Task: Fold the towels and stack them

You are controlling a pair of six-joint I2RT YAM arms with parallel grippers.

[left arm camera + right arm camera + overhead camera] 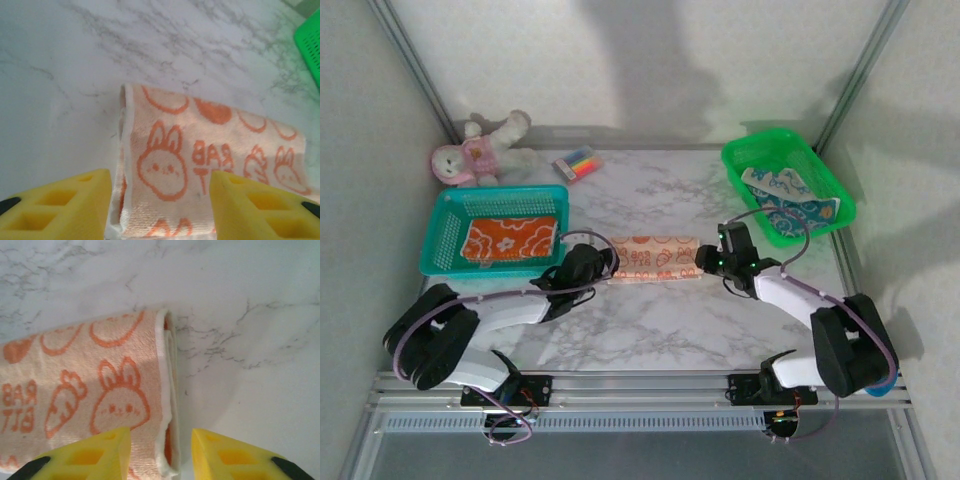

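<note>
Inspection finds the peach bunny towel (655, 258) (210, 165) (85, 390) at the middle of the counter (650, 330). It lies flat, folded into a long strip running from 9 o'clock to 3 o'clock, with its layered edges lined up at both short ends. The left gripper (588, 265) (157, 210) sits at the strip's 9 o'clock end. Its jaws are parted wide to either side of the cloth and grasp nothing. The right gripper (715, 258) (160, 452) sits at the 3 o'clock end. Its jaws are also parted, more narrowly, with the towel's hemmed edge showing in the gap, and no grip is evident. One arm at each end suits a long, limp strip, because both ends can then be lifted together and kept square. Judged from this layout, the lengthwise fold is made and a crosswise fold remains before stacking. The teal basket (495, 228) at 9 o'clock holds a folded orange towel (510, 240) and reads as the stacking place. The green basket (788, 185) at 2 o'clock holds a crumpled white-and-blue towel (790, 195) that is not yet folded. A plush toy (480, 150) and a pack of markers (578, 163) lie at 11 o'clock, well apart from the work. Risk noted: thin cloth may slip or unfold if it is pinched by one layer only.
</note>
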